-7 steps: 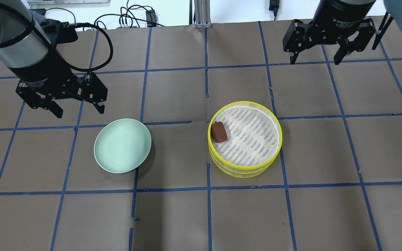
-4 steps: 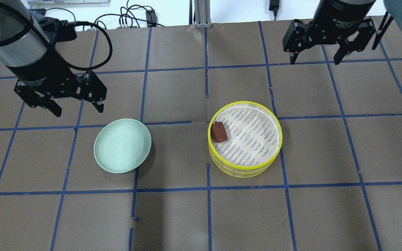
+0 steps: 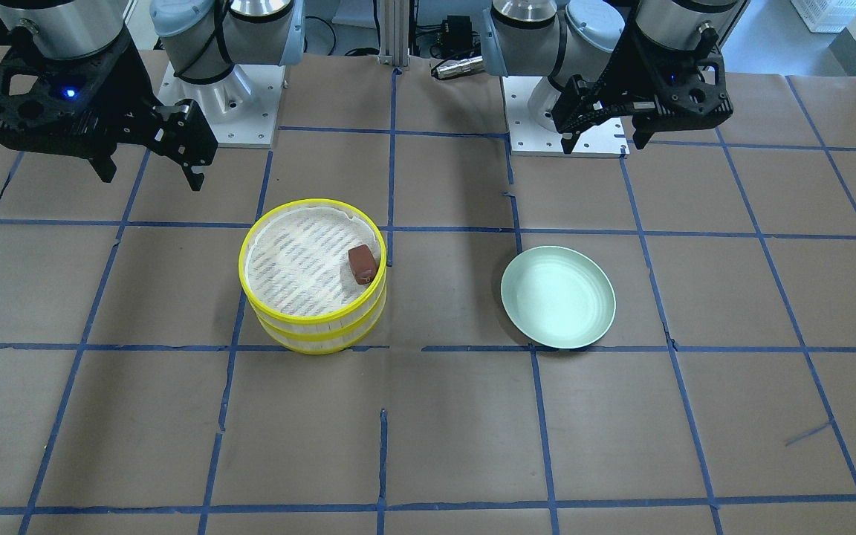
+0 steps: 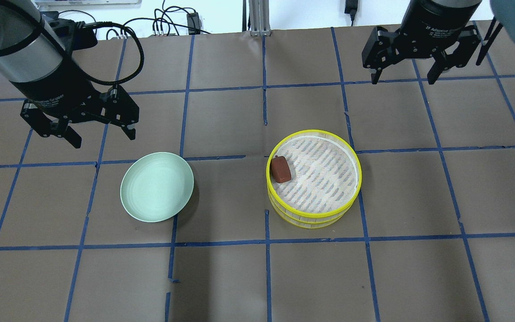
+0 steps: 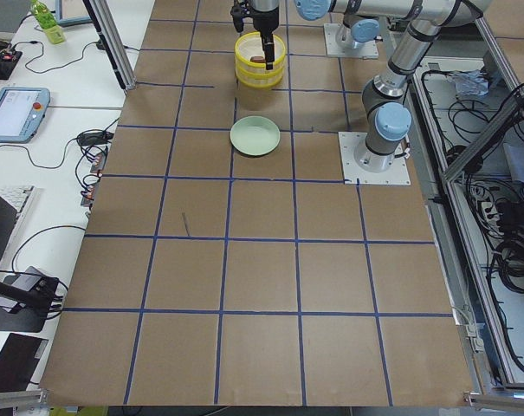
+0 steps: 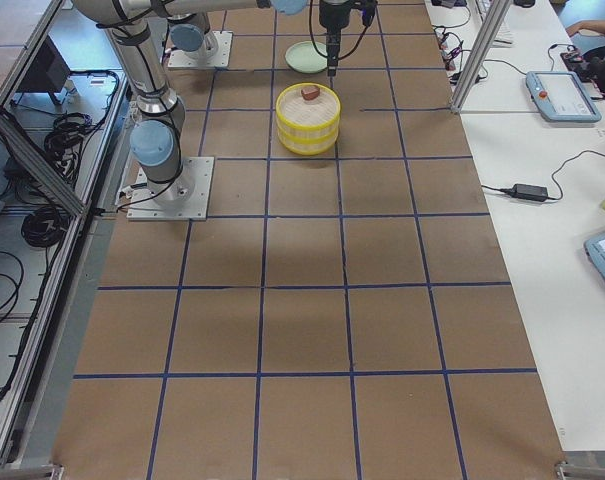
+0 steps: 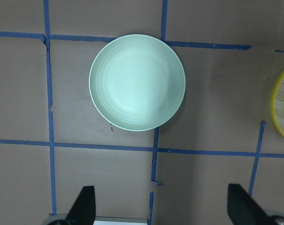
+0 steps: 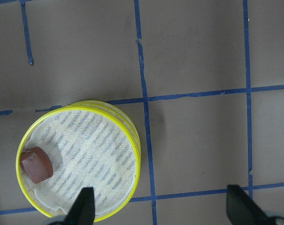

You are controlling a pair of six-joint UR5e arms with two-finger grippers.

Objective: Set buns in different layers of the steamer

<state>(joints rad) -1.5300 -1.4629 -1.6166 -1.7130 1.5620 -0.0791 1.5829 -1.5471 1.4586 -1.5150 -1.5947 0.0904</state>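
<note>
The two-tier yellow-rimmed steamer (image 4: 324,188) stands right of centre, both layers stacked. The dark reddish-brown bun (image 4: 280,169) lies on the top layer's liner by its left rim; it also shows in the front view (image 3: 362,263) and the right wrist view (image 8: 36,164). The white bun is not in view. My left gripper (image 4: 103,138) is open and empty, up behind and to the left of the green plate (image 4: 157,187). My right gripper (image 4: 404,79) is open and empty, high behind and to the right of the steamer.
The pale green plate (image 3: 558,297) is empty and sits left of centre, directly under the left wrist camera (image 7: 137,82). Brown paper with blue tape lines covers the table. Cables and a post lie along the far edge.
My left gripper has shifted slightly toward the far side and turned a little. The right gripper, steamer, bun and plate have not moved.
</note>
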